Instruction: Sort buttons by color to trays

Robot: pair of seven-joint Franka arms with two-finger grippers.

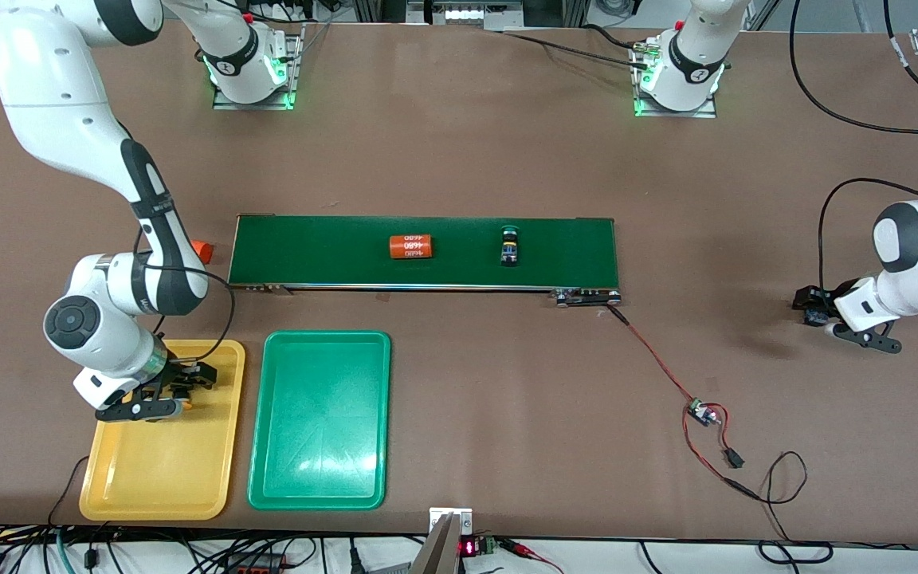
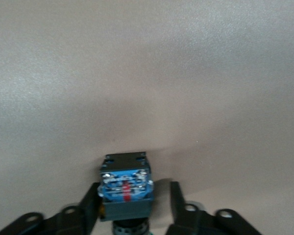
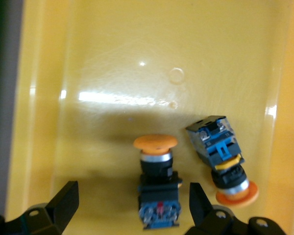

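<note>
Presently, the right gripper (image 1: 158, 396) is seen low over the yellow tray (image 1: 164, 470), at the tray's end farther from the front camera, with its fingers spread wide and nothing held. Two orange-capped buttons are shown in the right wrist view on the tray floor: one button (image 3: 158, 183) lies between the open fingers (image 3: 63, 203), touched by neither, and a second button (image 3: 223, 156) lies just beside it, tilted. The green tray (image 1: 319, 420) is placed beside the yellow one, toward the left arm's end. On the conveyor belt (image 1: 423, 253), farther from the camera than both trays, a green-capped button (image 1: 511, 244) and an orange cylinder (image 1: 411, 246) are seen lying well apart. The left gripper (image 1: 821, 315) is positioned at the left arm's end of the table, close to the tabletop (image 1: 459, 159). A dark-bodied button (image 2: 126, 188) stands between its fingers (image 2: 90, 208); one finger appears pressed against it, the other is narrowly apart.
</note>
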